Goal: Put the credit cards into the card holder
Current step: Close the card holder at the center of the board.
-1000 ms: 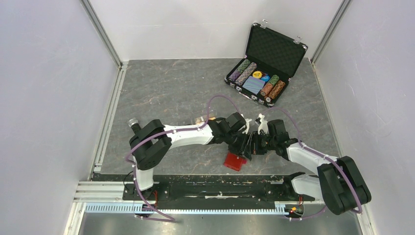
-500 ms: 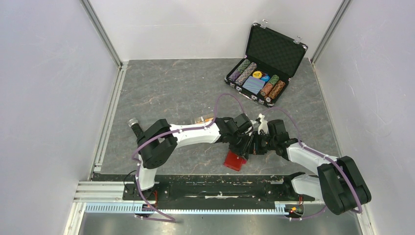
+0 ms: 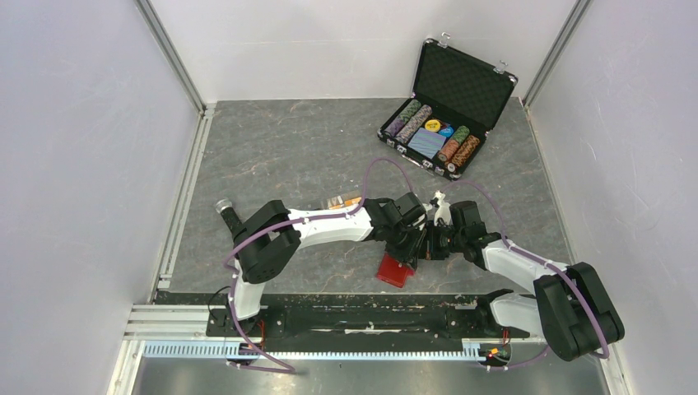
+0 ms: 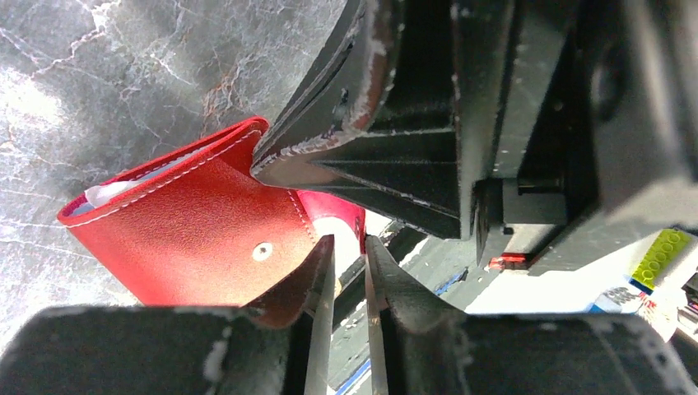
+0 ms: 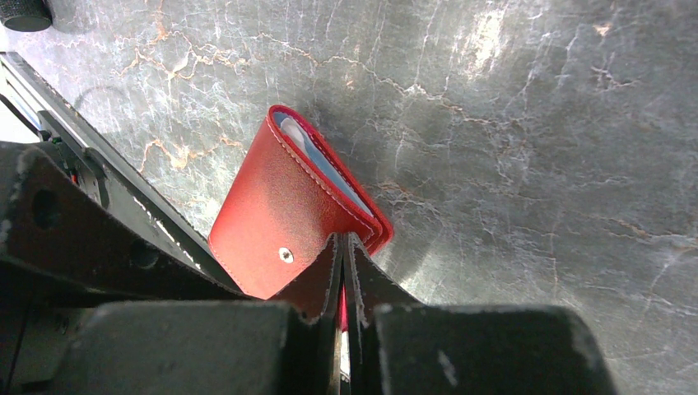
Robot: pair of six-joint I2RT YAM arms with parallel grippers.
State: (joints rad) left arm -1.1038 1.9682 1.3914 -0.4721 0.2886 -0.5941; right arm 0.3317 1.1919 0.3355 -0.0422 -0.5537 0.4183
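Observation:
The red card holder (image 3: 395, 270) sits tilted near the table's front edge. In the right wrist view it (image 5: 280, 210) is folded, with a snap stud and pale lining at its open edge. My right gripper (image 3: 430, 245) is shut on its corner, with red showing between the jaws (image 5: 343, 247). My left gripper (image 3: 411, 247) meets it from the left. Its jaws stand a narrow gap apart (image 4: 349, 247) with the holder's red edge (image 4: 197, 239) at their tips. An orange card (image 3: 349, 200) shows in a clear tray behind the left arm, mostly hidden.
An open black chip case (image 3: 449, 111) with poker chips and a blue deck stands at the back right. White walls enclose the grey stone-patterned table (image 3: 272, 156). A black rail (image 3: 354, 317) runs along the front edge, close to the holder.
My left gripper has closed a little further, staying next to the right gripper. The holder and the right arm have stayed put.

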